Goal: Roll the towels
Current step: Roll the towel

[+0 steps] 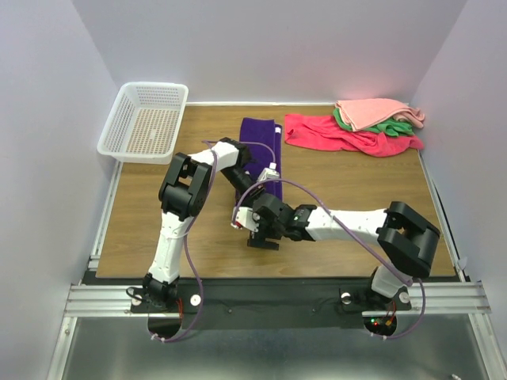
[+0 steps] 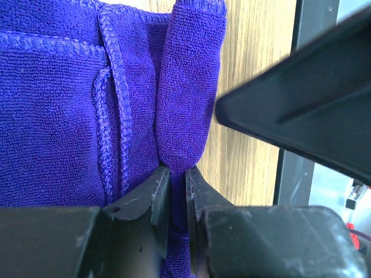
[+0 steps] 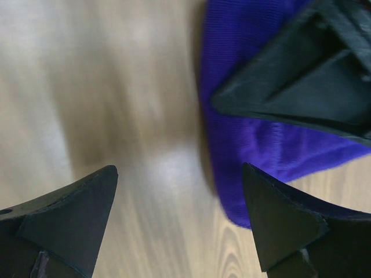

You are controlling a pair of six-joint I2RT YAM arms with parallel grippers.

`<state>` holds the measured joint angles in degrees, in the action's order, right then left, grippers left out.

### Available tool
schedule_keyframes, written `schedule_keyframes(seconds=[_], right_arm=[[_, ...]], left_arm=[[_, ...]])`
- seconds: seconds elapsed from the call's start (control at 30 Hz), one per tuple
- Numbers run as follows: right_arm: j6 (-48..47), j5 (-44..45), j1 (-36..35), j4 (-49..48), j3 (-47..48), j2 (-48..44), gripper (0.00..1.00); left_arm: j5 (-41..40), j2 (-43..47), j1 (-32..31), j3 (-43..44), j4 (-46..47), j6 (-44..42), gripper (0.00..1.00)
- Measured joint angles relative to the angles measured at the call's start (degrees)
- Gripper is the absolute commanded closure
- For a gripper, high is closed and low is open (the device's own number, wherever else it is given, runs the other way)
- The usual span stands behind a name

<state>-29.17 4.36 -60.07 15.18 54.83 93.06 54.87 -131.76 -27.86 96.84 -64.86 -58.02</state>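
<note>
A deep purple towel (image 1: 260,141) lies lengthwise on the wooden table, mid-back. My left gripper (image 1: 267,188) is at its near end. In the left wrist view the left gripper (image 2: 177,174) is shut on a rolled fold of the purple towel (image 2: 188,87). My right gripper (image 1: 255,228) is just in front of that end, open and empty. In the right wrist view the right gripper (image 3: 178,169) is over bare wood, with the purple towel (image 3: 249,133) beside its right finger. Red (image 1: 333,134), salmon-pink (image 1: 372,111) and green (image 1: 396,127) towels are piled at the back right.
A white mesh basket (image 1: 146,119) stands at the back left, overhanging the table edge. Pale walls close in on the left, back and right. A metal rail (image 1: 269,299) runs along the near edge by the arm bases.
</note>
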Motion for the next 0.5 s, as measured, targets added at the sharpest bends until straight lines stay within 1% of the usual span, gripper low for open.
schedule_keyframes(seconds=[0.1, 0.2, 0.23, 0.27, 0.37, 0.5], right_arm=[[-0.4, 3.2, 0.1, -2.4, 0.0, 1.0, 0.08], [-1.0, 4.9, 0.1, -4.3, 0.0, 1.4, 0.14], [-1.1, 5.1, 0.1, -4.7, 0.0, 1.5, 0.24], [-1.3, 5.1, 0.1, -5.3, -0.1, 1.6, 0.30], [-1.7, 4.9, 0.1, -6.4, -0.3, 2.6, 0.41], [-1.9, 3.7, 0.5, -7.3, -0.5, 5.0, 0.42]], left_arm=[[0.0, 0.0, 0.1, 0.0, 0.0, 0.0, 0.80], [0.1, 0.0, 0.2, -0.1, 0.1, 0.0, 0.80], [0.2, 0.0, 0.2, -0.1, 0.1, 0.0, 0.79], [0.2, 0.0, 0.2, -0.2, 0.1, 0.0, 0.77], [0.5, 0.0, 0.3, -0.4, 0.4, 0.2, 0.75], [0.6, 0.0, 0.5, -0.5, 0.7, 0.7, 0.74]])
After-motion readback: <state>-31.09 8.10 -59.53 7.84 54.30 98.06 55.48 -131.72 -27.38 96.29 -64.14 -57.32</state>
